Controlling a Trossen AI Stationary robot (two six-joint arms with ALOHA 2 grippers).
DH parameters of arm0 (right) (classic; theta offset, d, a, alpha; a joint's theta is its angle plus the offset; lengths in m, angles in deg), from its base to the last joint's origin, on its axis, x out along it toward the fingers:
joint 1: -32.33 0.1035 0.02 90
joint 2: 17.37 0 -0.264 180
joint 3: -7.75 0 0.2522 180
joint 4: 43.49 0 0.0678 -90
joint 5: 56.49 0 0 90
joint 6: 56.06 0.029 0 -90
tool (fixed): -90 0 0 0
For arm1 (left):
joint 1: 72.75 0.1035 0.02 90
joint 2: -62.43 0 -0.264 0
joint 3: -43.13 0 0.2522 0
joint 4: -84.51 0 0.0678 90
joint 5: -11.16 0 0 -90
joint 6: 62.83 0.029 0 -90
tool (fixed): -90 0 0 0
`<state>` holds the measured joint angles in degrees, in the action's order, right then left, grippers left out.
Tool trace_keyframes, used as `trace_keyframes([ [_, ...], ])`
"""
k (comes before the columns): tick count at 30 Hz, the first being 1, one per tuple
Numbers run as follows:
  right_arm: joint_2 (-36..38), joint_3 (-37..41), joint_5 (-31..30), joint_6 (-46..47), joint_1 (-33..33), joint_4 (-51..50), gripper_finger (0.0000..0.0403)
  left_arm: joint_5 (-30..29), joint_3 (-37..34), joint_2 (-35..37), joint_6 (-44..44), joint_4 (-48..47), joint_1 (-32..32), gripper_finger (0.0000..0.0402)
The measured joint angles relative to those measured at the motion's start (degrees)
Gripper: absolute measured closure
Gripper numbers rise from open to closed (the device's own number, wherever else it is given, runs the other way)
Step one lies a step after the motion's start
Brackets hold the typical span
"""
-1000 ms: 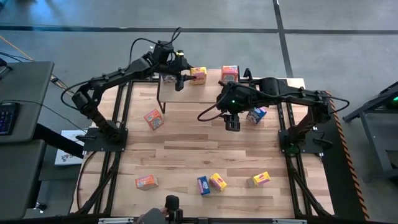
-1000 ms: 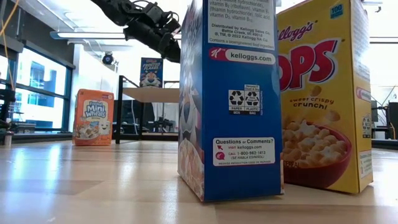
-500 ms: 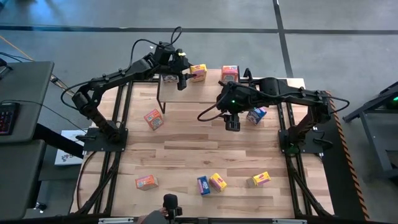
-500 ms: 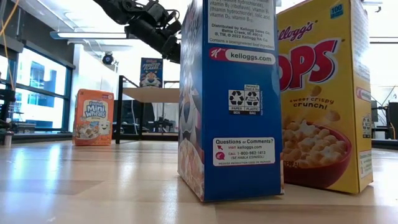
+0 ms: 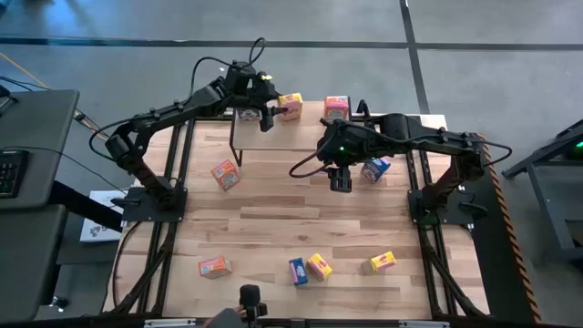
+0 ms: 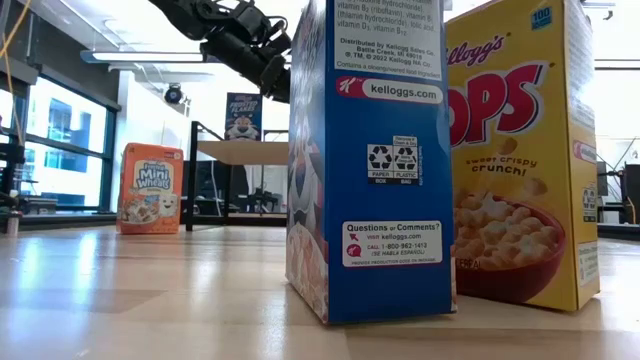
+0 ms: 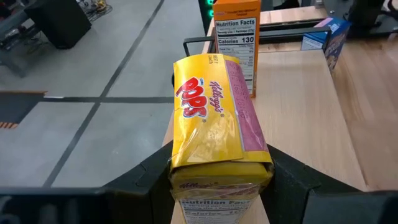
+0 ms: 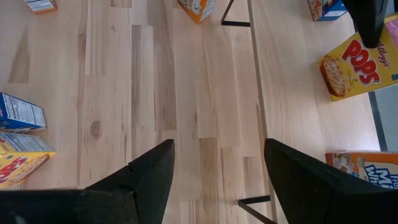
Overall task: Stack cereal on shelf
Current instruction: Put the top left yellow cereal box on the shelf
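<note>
The shelf [image 5: 291, 135] stands at the table's far side. A blue cereal box [image 5: 246, 115] and an orange one [image 5: 336, 107] stand on it. My left gripper [image 5: 268, 115] reaches over the shelf from the left, shut on a yellow cereal box [image 7: 211, 118]. In the low view this gripper [image 6: 262, 62] is above the shelf top [image 6: 245, 151], and the yellow box is hidden. My right gripper [image 5: 340, 182] hangs open over the table in front of the shelf, with nothing between its fingers [image 8: 149, 174]. My left gripper pinches the yellow box by its broad front and back faces, near the end toward the wrist [image 7: 186, 171], between its two fingers [image 7: 146, 180]. The fingers come from the table's left, slanting down, and lie along the box. The box juts forward over the shelf; I cannot tell whether its far end touches it.
Loose cereal boxes lie on the table: orange [image 5: 224, 174] and blue [image 5: 375, 169] near the shelf, and orange [image 5: 214, 266], blue [image 5: 298, 271] and two yellow [image 5: 319, 266] [image 5: 380, 262] near the front edge. The middle of the table [image 5: 301, 219] is bare wood.
My left gripper has turned a little at the wrist while staying in place above the shelf, and the yellow box has turned with it.
</note>
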<state>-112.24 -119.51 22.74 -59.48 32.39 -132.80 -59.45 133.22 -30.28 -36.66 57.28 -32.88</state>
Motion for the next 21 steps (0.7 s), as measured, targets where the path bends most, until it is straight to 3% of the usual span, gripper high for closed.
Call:
trace_keyframes([
  [4, 0.0, 0.0, 0.0, 0.0, 0.0, 0.0, 0.0162, 2.2, 0.0, 0.0, -1.1, -0.1, 0.0, 0.0221],
  [21, 0.0, 0.0, 0.0, 0.0, 0.0, 0.0, 0.0162, 1.9, -0.1, -0.1, -0.6, 0.2, 0.2, 0.0157],
])
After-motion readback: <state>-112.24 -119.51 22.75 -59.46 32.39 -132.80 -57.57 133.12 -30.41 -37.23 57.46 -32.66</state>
